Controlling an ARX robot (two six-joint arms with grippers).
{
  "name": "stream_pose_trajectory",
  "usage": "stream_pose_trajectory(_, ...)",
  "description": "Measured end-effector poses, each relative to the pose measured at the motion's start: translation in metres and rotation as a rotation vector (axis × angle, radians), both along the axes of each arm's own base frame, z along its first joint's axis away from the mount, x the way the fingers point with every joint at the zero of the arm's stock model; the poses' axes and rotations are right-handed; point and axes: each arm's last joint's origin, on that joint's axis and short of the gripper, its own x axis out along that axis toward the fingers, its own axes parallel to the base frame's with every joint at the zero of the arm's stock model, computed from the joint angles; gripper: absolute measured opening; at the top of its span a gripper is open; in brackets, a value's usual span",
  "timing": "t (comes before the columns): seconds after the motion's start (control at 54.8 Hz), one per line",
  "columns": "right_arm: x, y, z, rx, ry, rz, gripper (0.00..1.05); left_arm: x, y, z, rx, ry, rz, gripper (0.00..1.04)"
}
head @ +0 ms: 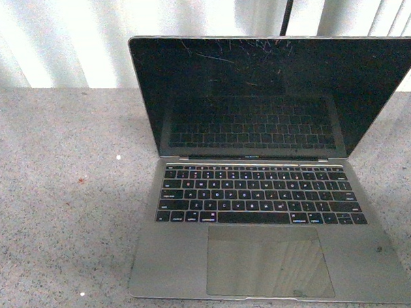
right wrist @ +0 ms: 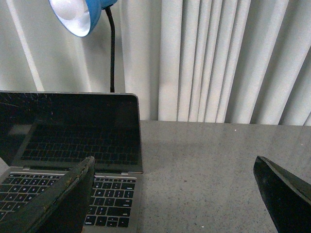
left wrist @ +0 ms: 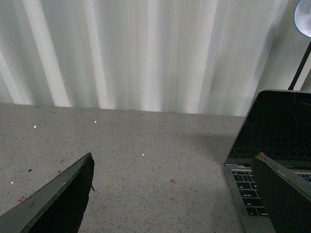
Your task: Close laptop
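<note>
- Two grippers show only in their own wrist views; the front view has neither arm in it.
- The left gripper (left wrist: 175, 158) has its jaws spread wide and nothing between them but bare table (left wrist: 146, 189). One of its fingers (left wrist: 284, 194) overlaps the left edge of the laptop (left wrist: 272, 145) in that picture; whether it touches cannot be told.
- The right gripper (right wrist: 174, 160) is likewise wide apart and holds nothing. One of its fingers (right wrist: 58, 204) lies across the right end of the keyboard in that picture, and contact cannot be told there either.
- The laptop sits open on the grey speckled table, right of centre in the front view, with its front edge nearest the robot.
- Its large trackpad (head: 268, 260) comes first, set in the silver-grey palm rest.
- The black keyboard (head: 258, 192) is behind the trackpad.
- The screen (head: 257, 90) stands up past the hinge, tilted slightly back, dark and glossy. It has pale scratches near its top edge and mirrors the keys.
- A lamp with a blue shade (right wrist: 80, 14) on a thin black stem (right wrist: 112, 53) rises behind the lid.
- A white pleated curtain (right wrist: 218, 58) closes off the far side of the table.
</note>
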Motion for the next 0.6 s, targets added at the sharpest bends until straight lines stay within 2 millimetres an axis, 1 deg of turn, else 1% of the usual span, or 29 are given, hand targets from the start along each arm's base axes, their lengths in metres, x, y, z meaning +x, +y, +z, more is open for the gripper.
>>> stream_pose_trajectory(0.602, 0.0, 0.0, 0.0, 0.0, 0.0, 0.0, 0.97, 0.0, 0.0, 0.0, 0.0, 0.0, 0.0, 0.98)
